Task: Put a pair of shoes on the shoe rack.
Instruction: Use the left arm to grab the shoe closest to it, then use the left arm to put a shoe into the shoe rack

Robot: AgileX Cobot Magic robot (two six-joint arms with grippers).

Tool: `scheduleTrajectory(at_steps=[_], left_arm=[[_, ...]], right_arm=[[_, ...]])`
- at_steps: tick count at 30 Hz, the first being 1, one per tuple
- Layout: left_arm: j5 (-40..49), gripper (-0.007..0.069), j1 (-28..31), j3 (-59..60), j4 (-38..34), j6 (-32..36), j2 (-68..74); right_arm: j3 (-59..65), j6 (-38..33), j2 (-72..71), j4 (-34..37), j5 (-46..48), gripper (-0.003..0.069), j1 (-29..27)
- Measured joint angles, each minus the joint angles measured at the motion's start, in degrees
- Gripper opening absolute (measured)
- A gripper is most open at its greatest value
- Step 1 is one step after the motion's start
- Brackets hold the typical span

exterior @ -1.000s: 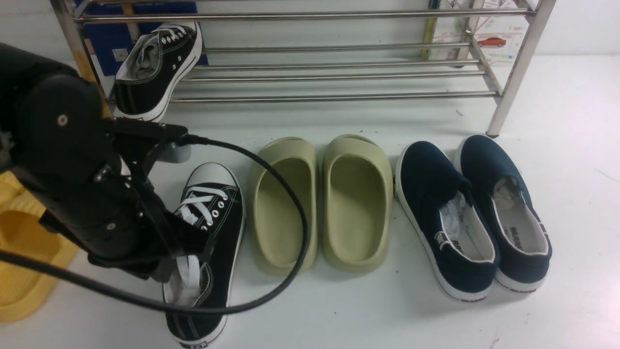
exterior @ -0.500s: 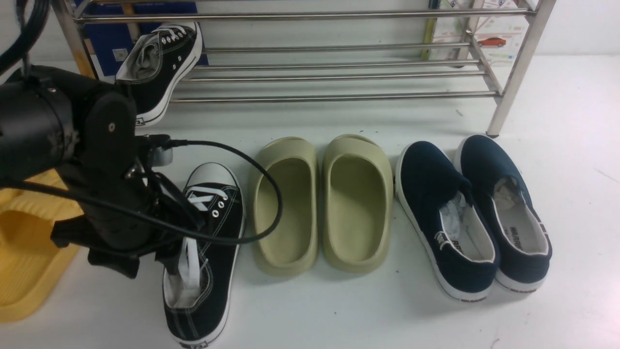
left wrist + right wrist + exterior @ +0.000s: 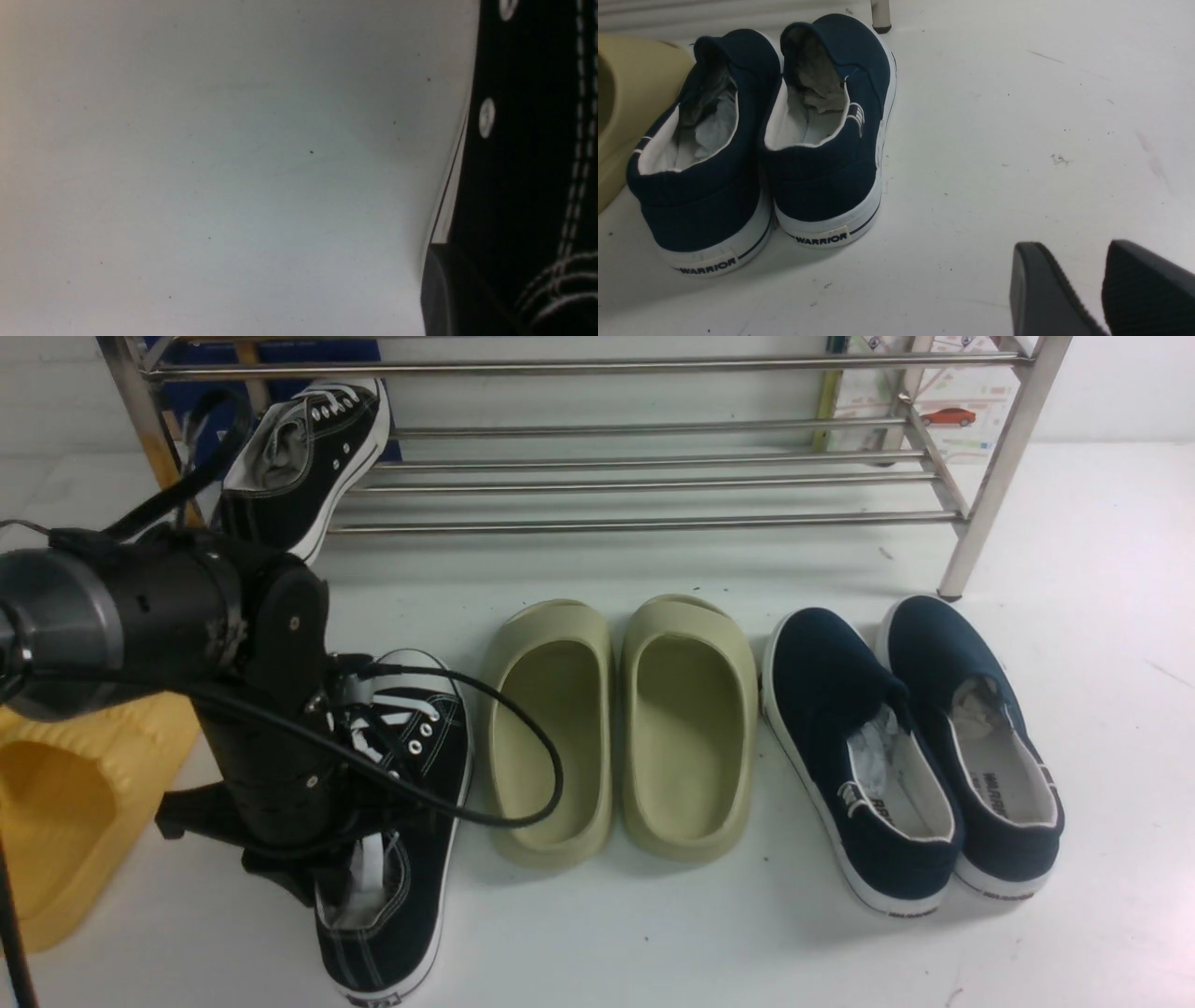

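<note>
Lowered since earlier, the left claw (image 3: 322, 873) reaches the collar of the black sneaker (image 3: 420, 775) near the worktop (image 3: 653, 933)'s front-left corner, its grip hidden. Its mate (image 3: 303, 467) sits tilted on the shoe rack (image 3: 653, 483). Light, soft canvas likely: pinch the stiffer heel wall.

Log for your check: the matte black cylindrical left arm (image 3: 187, 616) carries a dull grey metal section (image 3: 56, 625) toward the left edge of the front view. You see small round screw heads (image 3: 295, 623) on its black joint cover and glossy black cables (image 3: 557, 767) looping off it. The right gripper (image 3: 1069, 249) has two black fingers (image 3: 1139, 284) with finely ribbed faces and rounded tips.
</note>
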Motion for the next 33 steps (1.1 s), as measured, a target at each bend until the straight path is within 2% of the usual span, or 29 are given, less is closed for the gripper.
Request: scheduleTrajectory(at_steps=[1,2,14,19,24,27,33], left_arm=[[0.0,-0.0006,0.0,0.0,0.3,0.1,-0.6],[-0.1,-0.0013,0.0,0.0,0.6,0.1,-1.4],[8.1,-0.0013,0.1,-9.1,1.4,2.1,-10.7],[8.3,-0.0013,4.1,-15.5,-2.1,3.0,-10.4],[7.1,-0.0013,11.4,-21.8,-10.8,9.7,-5.8],[7.1,-0.0013,12.8,-25.2,-13.9,12.0,-1.9],[7.3,-0.0013,13.2,-33.7,-14.9,13.6,6.6]], right_arm=[[0.0,0.0,0.0,0.0,0.0,0.0239,0.0],[0.0,0.0,0.0,0.0,0.0,0.0239,0.0],[0.0,0.0,0.0,0.0,0.0,0.0239,0.0],[0.0,0.0,0.0,0.0,0.0,0.0239,0.0],[0.0,0.0,0.0,0.0,0.0,0.0239,0.0],[0.0,0.0,0.0,0.0,0.0,0.0239,0.0],[0.0,0.0,0.0,0.0,0.0,0.0239,0.0]])
